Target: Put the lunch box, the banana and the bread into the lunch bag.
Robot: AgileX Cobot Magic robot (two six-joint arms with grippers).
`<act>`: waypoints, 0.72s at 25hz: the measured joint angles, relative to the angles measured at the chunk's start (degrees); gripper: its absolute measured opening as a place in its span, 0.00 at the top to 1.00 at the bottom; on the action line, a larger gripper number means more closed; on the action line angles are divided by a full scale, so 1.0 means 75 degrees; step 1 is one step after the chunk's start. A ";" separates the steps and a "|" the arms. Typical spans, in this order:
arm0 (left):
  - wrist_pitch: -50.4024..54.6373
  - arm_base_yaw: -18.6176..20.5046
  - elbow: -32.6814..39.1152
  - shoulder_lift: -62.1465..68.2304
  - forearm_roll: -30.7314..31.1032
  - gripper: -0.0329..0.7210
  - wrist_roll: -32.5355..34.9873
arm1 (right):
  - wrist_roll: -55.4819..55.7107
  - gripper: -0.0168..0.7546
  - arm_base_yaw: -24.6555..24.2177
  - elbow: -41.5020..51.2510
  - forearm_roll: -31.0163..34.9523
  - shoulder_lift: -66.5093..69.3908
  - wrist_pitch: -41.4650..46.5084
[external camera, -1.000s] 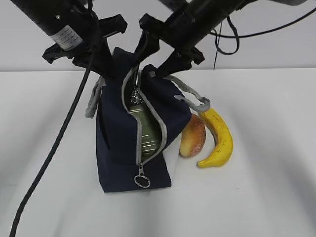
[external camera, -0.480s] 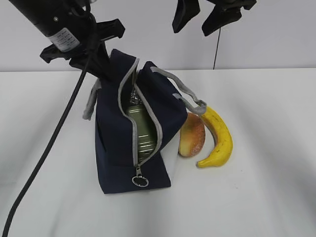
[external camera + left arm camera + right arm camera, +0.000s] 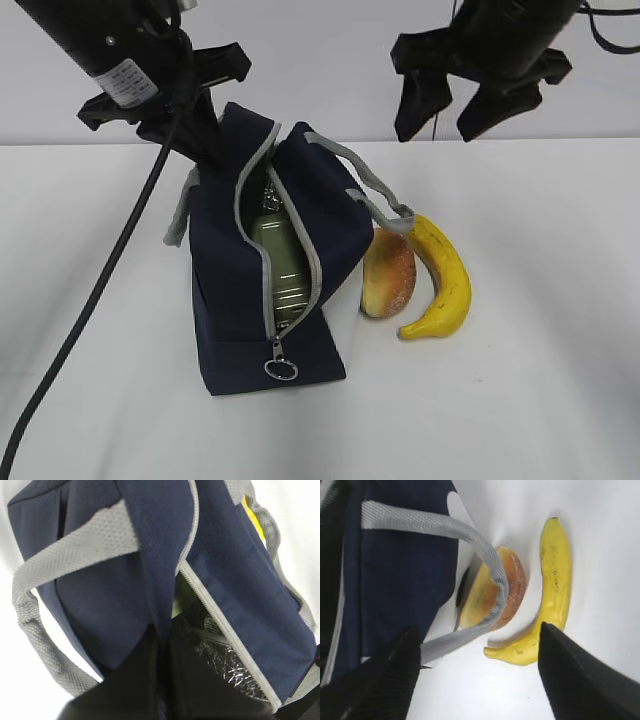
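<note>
Left gripper (image 3: 205,150) is clamped on the bag's (image 3: 230,290) top edge. Right gripper (image 3: 448,112) is held wide open, empty, above the bread (image 3: 390,277) and banana (image 3: 445,280). Lunch box (image 3: 282,272) is seen inside the unzipped bag.

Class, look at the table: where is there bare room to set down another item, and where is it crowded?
Free: the table right of the banana, in front of the lunch bag, and left of it. Crowded: the bread sits wedged between bag and banana.
</note>
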 joint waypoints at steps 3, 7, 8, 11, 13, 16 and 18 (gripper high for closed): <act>0.0000 0.0000 0.0000 0.0000 0.0007 0.96 0.0000 | 0.0000 0.25 0.0000 0.1265 -0.0121 -0.0573 -0.0593; 0.0011 0.0000 0.0000 0.0000 0.0007 0.96 0.0000 | 0.0373 0.25 0.0000 0.2727 -0.0281 -0.1032 -0.1290; 0.0018 0.0000 0.0000 0.0000 0.0007 0.96 0.0000 | 0.0495 0.25 0.0000 0.3004 -0.0349 -0.1066 -0.1421; 0.0026 0.0000 0.0000 0.0000 0.0007 0.96 0.0000 | 0.0850 0.25 0.0000 0.3748 -0.0694 -0.1103 -0.1865; 0.0026 0.0000 0.0000 0.0000 0.0007 0.96 0.0000 | 0.0937 0.25 0.0000 0.3999 -0.0871 -0.1103 -0.2133; 0.0034 0.0000 0.0000 0.0000 0.0007 0.96 0.0000 | 0.0988 0.25 0.0000 0.4108 -0.1082 -0.1103 -0.2504; 0.0041 0.0000 0.0000 0.0000 0.0007 0.96 0.0005 | 0.1001 0.25 0.0000 0.4120 -0.1111 -0.1085 -0.2747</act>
